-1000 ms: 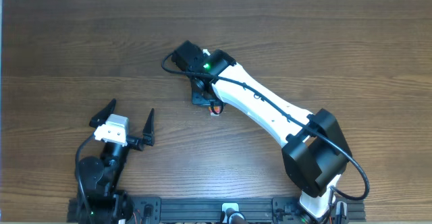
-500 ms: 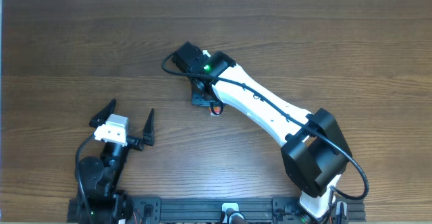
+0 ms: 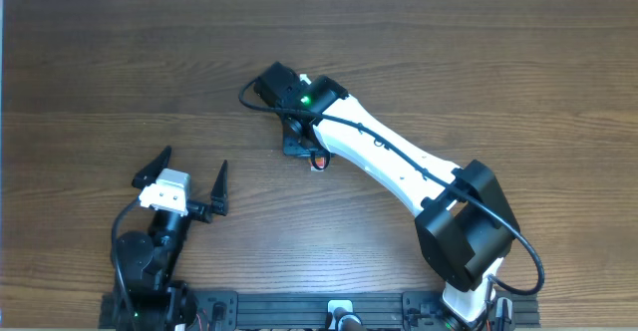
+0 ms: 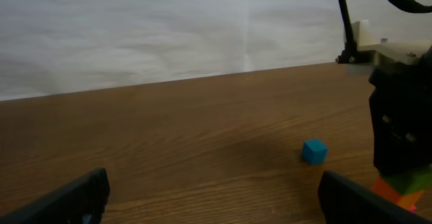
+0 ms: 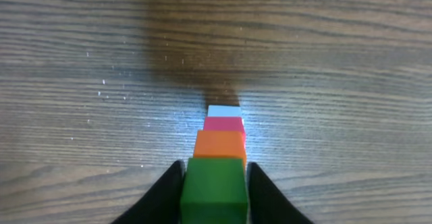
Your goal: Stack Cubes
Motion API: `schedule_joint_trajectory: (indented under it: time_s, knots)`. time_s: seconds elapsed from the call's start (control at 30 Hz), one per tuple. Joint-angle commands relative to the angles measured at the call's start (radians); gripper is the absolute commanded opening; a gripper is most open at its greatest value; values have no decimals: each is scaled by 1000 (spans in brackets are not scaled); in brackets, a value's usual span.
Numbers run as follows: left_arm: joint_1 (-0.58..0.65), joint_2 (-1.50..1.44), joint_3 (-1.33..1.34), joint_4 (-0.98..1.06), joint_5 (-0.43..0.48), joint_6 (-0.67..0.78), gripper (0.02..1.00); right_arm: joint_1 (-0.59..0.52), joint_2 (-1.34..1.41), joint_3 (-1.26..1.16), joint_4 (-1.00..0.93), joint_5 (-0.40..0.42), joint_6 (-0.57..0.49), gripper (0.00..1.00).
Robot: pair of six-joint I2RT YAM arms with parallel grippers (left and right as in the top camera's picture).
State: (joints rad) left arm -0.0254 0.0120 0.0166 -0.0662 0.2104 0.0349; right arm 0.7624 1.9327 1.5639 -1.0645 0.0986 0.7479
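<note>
Right wrist view: right gripper closed on green plastic cube, atop orange, pink, pale-blue cube column. Left gripper spread, empty. Hazard: skewed release or jaw drag could topple column.

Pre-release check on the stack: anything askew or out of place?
Nothing askew: the green cube, held by the right end effector, sits squarely over the orange cube, pink cube and pale blue cube. Only oddity: one blue cube lies alone on the table, apart from the others.
</note>
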Motion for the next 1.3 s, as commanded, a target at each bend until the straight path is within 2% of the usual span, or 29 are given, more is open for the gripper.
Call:
schedule_joint_trajectory:
  time_s: [0.03, 0.1, 0.17, 0.23, 0.6, 0.83, 1.07, 1.3]
  knots:
    - [6, -7, -6, 3, 9, 14, 1000, 7, -13, -8, 3, 0, 3, 560]
    - [6, -7, -6, 3, 9, 14, 1000, 4, -13, -8, 3, 0, 3, 750]
    - [6, -7, -6, 3, 9, 14, 1000, 3, -13, -8, 3, 0, 3, 831]
    - [6, -7, -6, 3, 9, 14, 1000, 1, -13, -8, 3, 0, 3, 871]
    - [6, -7, -6, 3, 9, 14, 1000, -2, -13, -8, -5, 0, 3, 890]
    - [6, -7, -6, 3, 9, 14, 1000, -2, -13, -8, -5, 0, -1, 864]
    - [6, -7, -6, 3, 9, 14, 1000, -2, -13, -8, -13, 0, -1, 785]
    - [6, -7, -6, 3, 9, 14, 1000, -2, -13, -8, -18, 0, -1, 492]
